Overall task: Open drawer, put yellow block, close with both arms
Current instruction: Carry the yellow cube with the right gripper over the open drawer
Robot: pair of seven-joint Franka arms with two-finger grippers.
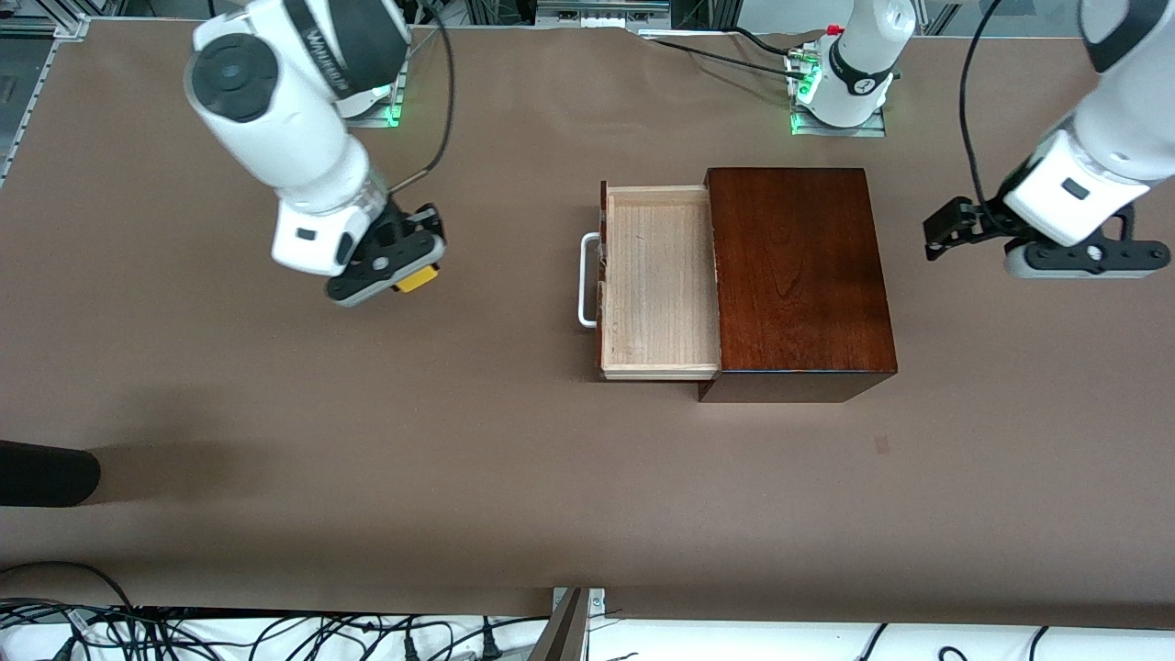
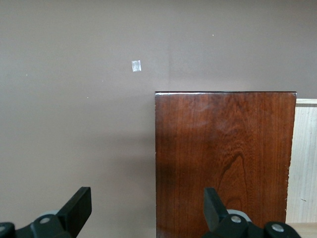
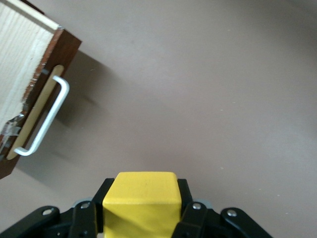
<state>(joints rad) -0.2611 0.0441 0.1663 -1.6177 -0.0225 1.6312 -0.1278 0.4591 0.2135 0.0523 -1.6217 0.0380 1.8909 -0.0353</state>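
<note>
Right claw (image 1: 401, 266): pinched on the yellow block (image 1: 416, 278), held in the air above bare bench (image 1: 275, 413), well apart from the drawer (image 1: 656, 280) toward the right arm's end. In the right wrist view the block (image 3: 140, 201) sits squarely between the fingers (image 3: 192, 218).

Left claw (image 1: 973, 223): spread, holding nothing, hanging above the bench just off the box (image 1: 799, 275) at the left arm's end. This arm is moving.

Risks, as judged:
- Block released early, or above the drawer's front or handle (image 1: 587, 280), would bounce onto the bench instead of in.
- A low approach could knock the handle and push the drawer partly shut.
- Closing with one arm alone could slide the box; the left claw seems placed to brace it.

Drawer: pulled out from the box toward the right arm's end, pale wood floor showing, nothing in it.

Box: glossy dark wood, top bare; interior not visible.
</note>
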